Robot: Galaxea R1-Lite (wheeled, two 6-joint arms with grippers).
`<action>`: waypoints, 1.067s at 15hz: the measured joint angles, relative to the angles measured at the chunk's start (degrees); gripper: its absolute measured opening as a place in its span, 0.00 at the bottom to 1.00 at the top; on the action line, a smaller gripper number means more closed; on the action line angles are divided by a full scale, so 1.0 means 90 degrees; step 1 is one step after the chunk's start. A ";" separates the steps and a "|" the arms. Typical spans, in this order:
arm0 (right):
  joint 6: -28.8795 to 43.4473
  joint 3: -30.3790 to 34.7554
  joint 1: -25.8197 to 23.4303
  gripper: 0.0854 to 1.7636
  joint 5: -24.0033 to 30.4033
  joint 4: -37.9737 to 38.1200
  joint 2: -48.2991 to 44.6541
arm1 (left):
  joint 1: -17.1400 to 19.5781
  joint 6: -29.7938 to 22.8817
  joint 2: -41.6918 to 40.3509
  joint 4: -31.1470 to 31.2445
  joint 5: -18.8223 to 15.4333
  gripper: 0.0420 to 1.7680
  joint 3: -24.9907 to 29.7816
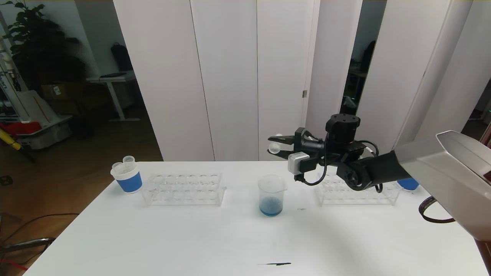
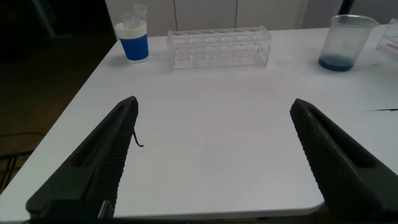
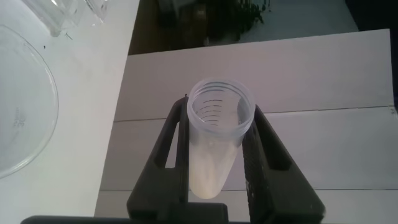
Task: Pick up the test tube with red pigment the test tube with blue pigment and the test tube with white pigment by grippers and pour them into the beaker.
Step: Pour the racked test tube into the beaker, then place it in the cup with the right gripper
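right gripper point(image 1: 277, 145) is up in the air above and just behind the beaker point(image 1: 271, 194), fingers clamped on the test tube with white pigment point(image 3: 216, 142); tube lies roughly level, mouth pointing back toward the robot, and in the right wrist view its open mouth faces the camera with pale cream pigment lying along the inside. beaker stands upright near mid worktop point(image 1: 191, 237), clear, with a layer of blue liquid at the bottom and bluish haze on the wall. left gripper point(image 2: 211, 155) hangs low over the near left part of the worktop, fingers wide apart, nothing between them; it doesn't show in the head view. clear tube rack point(image 1: 183, 188) sits left of the beaker, holes look empty. paper cup with blue band point(image 1: 127, 177) stands just beside that rack's left end, with a couple of clear tubes sticking out of it, contents too hard to tell. second clear rack point(image 1: 356, 193) on the right, partly behind the right arm, another blue cup point(image 1: 408, 184) just peeking out past it. small dark mark point(image 1: 278, 263) on the worktop near the front edge
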 joint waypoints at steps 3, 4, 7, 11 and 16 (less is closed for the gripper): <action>-0.0320 -0.0110 -0.0019 0.29 0.0022 -0.0003 0.0073 | 0.0000 -0.0003 0.0000 -0.0003 0.0003 0.99 0.0000; -0.0401 -0.0149 -0.0024 0.29 0.0016 0.0005 0.0095 | 0.0000 0.0000 0.0000 0.0000 0.0000 0.99 0.0000; -0.0531 -0.0367 -0.0046 0.29 0.0007 0.0037 0.0205 | 0.0000 0.0000 0.0000 0.0000 0.0000 0.99 0.0000; -0.0631 -0.0469 -0.0030 0.29 -0.0033 0.0037 0.0309 | -0.0003 0.0000 0.0000 0.0000 0.0000 0.99 0.0000; -0.0729 -0.0603 -0.0009 0.29 -0.0039 0.0031 0.0381 | -0.0003 -0.0003 0.0000 0.0000 0.0000 0.99 0.0000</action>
